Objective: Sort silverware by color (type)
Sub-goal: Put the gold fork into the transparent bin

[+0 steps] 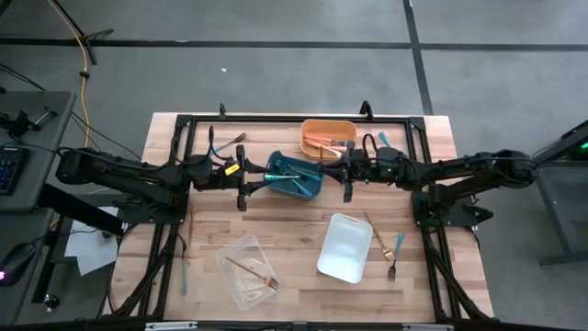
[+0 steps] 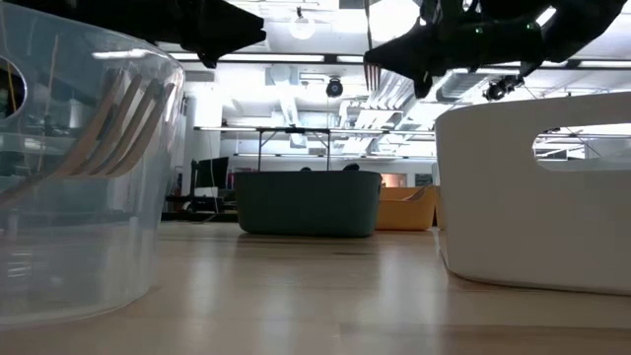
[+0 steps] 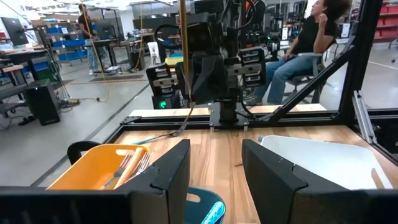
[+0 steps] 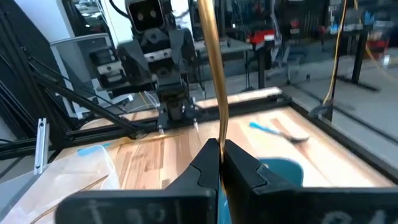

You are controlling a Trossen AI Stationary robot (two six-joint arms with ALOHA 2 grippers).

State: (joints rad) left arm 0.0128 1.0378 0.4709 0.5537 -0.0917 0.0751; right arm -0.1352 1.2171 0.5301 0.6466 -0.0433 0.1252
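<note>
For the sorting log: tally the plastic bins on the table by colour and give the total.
Orange bin: 1
Teal bin: 1
White bin: 1
Clear bin: 1
Total: 4 bins

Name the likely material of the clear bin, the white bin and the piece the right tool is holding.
Clear bin: see-through, glossy, probably thin plastic; the table grain shows through it. White bin: opaque with a smooth matte look, likely moulded plastic. Gold piece clamped in the right tool: slim, shiny and reflective, so probably gold-finished metal, though coated plastic can't be excluded.
</note>
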